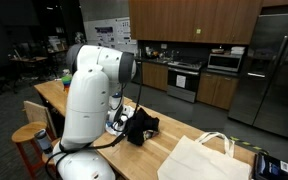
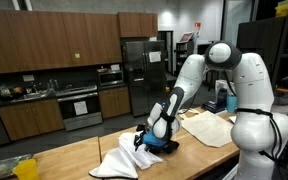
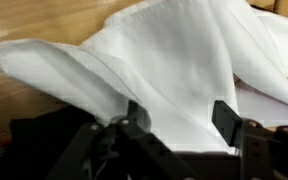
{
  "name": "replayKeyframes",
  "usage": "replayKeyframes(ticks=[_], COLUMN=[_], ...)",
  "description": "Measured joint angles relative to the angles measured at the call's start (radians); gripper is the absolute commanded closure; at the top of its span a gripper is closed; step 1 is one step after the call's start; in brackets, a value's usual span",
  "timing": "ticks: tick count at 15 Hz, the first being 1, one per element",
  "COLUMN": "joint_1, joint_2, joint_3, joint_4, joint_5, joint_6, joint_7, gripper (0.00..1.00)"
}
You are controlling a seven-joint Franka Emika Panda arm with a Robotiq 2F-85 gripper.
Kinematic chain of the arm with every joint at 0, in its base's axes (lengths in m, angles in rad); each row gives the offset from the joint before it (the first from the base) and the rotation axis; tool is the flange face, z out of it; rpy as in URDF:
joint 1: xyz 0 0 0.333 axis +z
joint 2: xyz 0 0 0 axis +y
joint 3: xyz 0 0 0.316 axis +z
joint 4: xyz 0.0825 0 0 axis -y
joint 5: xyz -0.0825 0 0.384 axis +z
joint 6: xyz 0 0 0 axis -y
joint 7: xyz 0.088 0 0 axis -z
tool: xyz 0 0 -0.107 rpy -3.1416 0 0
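The white cloth [image 3: 174,55] lies crumpled on the wooden table [image 3: 44,20]. In an exterior view it spreads toward the table's near edge. The gripper [image 3: 179,125] hangs right over it, its 2 fingers [image 3: 224,115] standing wide apart with a fold of fabric between them. Nothing is clamped, and I cannot tell whether the pads touch the fabric. Just beside the gripper sits a black bundle. Farther along the table lies a pale tote bag [image 1: 204,158], well apart from the cloth.
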Motion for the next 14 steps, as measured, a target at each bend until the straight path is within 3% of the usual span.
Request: replayKeyframes(ticks=[3, 6, 14], joint_1=[-0.11, -0.175, -0.274], joint_2=[0.011, 0.012, 0.011], joint_3=[0.068, 0.108, 0.198], joint_4=[-0.004, -0.008, -0.009], joint_5=[-0.012, -0.012, -0.012], joint_6=[-0.002, -0.008, -0.024], joint_7=[-0.022, -0.037, -0.054], gripper=[0.79, 0.99, 1.0])
